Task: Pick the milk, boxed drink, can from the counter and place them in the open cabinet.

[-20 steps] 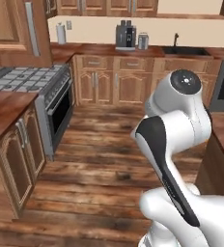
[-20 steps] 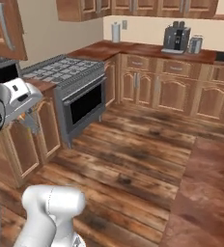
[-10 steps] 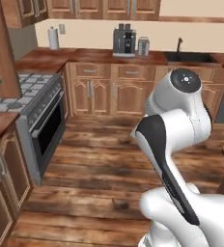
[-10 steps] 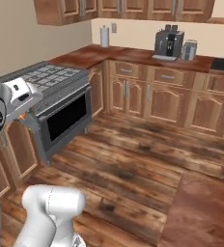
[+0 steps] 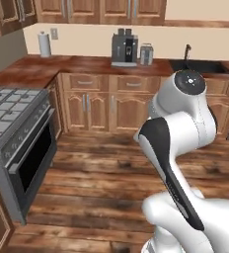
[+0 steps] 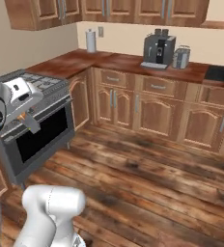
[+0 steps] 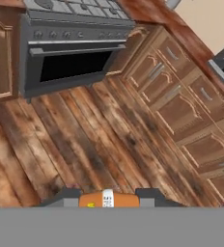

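Presently, the two-finger gripper [image 7: 107, 198] is clamped on the small yellow-orange boxed drink [image 7: 115, 199]. In the hand view the box sits directly between the two dark finger tips, with its white label patch facing the camera. The step in hand is judged to be transport of this box to the open cabinet.

Procedure for the carry:

1. Do not loosen the grip before the box rests on the cabinet shelf. The box is light and flat-sided, so a firm, even clamp should be enough, while extra squeeze could dent it.
2. Hold the hand level while the base drives. The dark wooden plank floor [image 7: 85, 144] lies straight ahead of the fingers, so a dropped box would fall well out of easy reach.
3. Watch the clearance beyond the fingertips. The grey steel range with the black oven door [image 7: 70, 62] stands ahead and to one side of the hand, and the light-brown arched-panel base units [image 7: 181, 111] stand ahead on the other side.
4. Raise the hand above the long reddish-brown wood-grain counter [image 6: 119, 60] before any reach toward wall height.
5. Confirm the shelf opening lies ahead of the fingers before advancing the hand.
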{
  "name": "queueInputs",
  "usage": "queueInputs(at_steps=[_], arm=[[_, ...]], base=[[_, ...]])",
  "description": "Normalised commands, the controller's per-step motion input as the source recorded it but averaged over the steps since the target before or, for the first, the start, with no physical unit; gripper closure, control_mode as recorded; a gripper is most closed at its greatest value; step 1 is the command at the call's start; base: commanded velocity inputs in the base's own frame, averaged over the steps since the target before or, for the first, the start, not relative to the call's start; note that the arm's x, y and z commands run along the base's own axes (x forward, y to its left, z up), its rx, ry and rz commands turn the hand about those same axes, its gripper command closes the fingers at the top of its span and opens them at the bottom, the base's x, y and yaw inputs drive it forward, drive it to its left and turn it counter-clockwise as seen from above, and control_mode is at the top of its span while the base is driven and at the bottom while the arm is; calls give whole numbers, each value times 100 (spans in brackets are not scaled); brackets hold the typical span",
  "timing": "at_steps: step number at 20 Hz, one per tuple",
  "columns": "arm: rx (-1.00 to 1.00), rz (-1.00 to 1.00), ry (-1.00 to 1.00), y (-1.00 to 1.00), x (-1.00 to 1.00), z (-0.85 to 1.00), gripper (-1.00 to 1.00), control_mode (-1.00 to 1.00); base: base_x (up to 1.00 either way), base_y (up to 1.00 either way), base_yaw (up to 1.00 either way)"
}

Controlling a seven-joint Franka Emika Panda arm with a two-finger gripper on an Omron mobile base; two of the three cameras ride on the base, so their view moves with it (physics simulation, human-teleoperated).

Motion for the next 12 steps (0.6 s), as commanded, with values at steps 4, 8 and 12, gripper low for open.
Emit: queueInputs(at_steps=[4,8,12], arm=[[0,0,0,0,0,0,100,100],[0,0,0,0,0,0,100,100],[0,0,0,0,0,0,100,100]], base=[[89,-43,4],[8,-39,45],[0,-28,59]])
